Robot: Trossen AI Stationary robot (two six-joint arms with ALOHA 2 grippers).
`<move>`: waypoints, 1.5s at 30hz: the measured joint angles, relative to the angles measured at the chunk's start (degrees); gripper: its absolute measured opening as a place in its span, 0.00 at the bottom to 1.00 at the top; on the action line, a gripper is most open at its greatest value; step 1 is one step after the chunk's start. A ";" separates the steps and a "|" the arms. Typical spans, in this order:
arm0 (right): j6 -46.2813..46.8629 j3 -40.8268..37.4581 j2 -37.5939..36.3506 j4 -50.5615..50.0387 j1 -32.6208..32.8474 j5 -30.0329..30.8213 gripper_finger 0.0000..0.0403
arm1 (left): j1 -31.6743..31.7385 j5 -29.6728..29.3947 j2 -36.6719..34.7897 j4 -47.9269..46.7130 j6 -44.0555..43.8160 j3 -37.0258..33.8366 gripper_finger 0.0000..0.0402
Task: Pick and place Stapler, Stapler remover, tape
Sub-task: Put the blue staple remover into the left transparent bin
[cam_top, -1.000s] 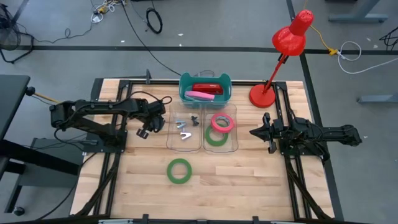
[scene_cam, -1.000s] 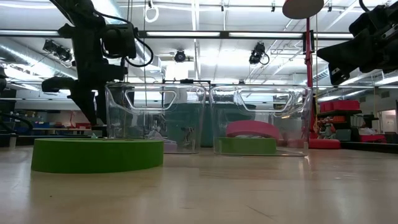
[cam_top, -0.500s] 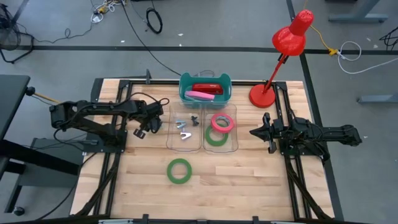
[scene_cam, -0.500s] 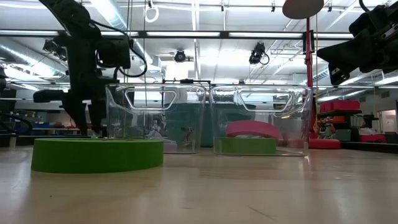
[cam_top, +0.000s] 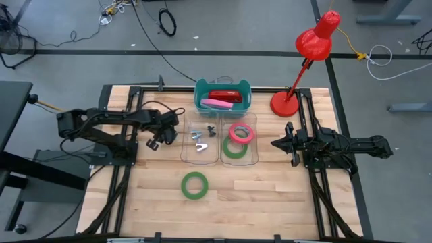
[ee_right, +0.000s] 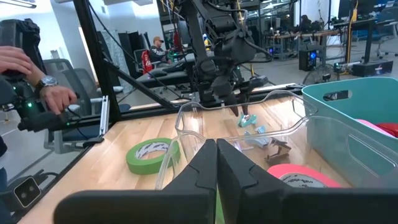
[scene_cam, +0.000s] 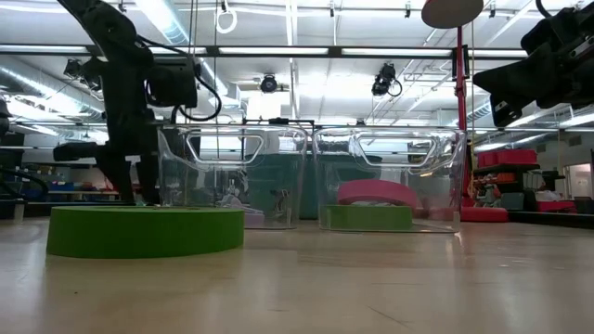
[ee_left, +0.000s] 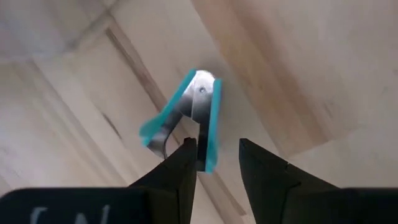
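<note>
Left claw (ee_left: 214,155) reaches for one teal staple remover (ee_left: 186,118) (three tape rolls elsewhere).

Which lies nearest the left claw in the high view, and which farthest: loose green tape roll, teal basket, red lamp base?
1. Loose green tape roll, front centre, nearest the left claw.
2. Teal basket, behind the clear bins.
3. Red lamp base, far right.

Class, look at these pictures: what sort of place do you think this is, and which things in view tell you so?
Probably a robotics lab: two robot arms work at a wooden table, cables trail over the floor, and desks with monitors fill the room behind.
</note>
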 joint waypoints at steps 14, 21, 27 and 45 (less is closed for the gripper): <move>0.00 0.00 0.02 0.01 0.00 0.00 0.02 | -0.52 -7.08 2.75 2.10 -0.25 0.60 0.31; 0.00 -0.02 0.01 0.01 0.00 -0.01 0.02 | -0.35 -6.22 2.48 1.22 -1.68 1.84 0.31; 0.00 -0.01 0.01 0.01 0.00 0.00 0.02 | -0.37 -4.32 2.63 0.41 -1.69 1.46 0.31; 0.00 -0.01 0.01 0.02 0.00 0.00 0.02 | -0.37 -4.79 2.63 0.69 -1.70 1.42 0.16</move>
